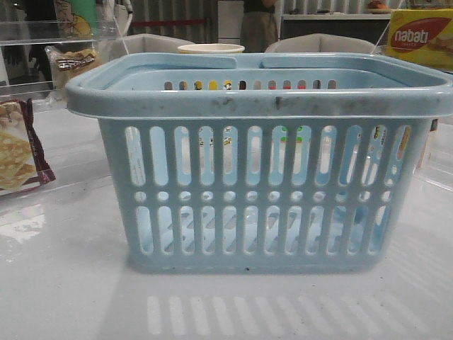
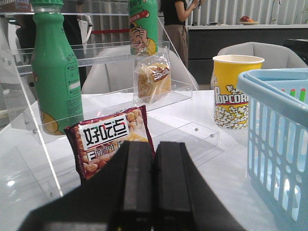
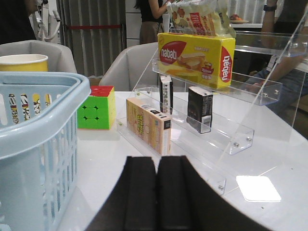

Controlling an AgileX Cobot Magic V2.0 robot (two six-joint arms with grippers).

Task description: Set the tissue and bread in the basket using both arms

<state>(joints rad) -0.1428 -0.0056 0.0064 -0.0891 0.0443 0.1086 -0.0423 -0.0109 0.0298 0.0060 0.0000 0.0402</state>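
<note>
The light-blue basket (image 1: 262, 177) stands in the middle of the table and looks empty. It also shows in the left wrist view (image 2: 279, 139) and the right wrist view (image 3: 38, 139). The bread (image 2: 153, 79), a clear packet with a brown label, stands on a clear acrylic shelf beyond my left gripper (image 2: 155, 147), which is shut and empty. It shows in the front view too (image 1: 71, 62). The tissue (image 3: 199, 109), a small black packet with some white, stands on a clear shelf beyond my right gripper (image 3: 156, 161), which is shut and empty. Neither gripper shows in the front view.
A maroon-edged cracker bag (image 2: 110, 139) stands just past the left fingers. Two green bottles (image 2: 55, 67) sit on the left shelf; a popcorn cup (image 2: 236, 89) stands by the basket. On the right are a colour cube (image 3: 96, 108), a beige box (image 3: 148, 125), a second slim black packet (image 3: 166, 94) and a yellow Nabati box (image 3: 195, 53).
</note>
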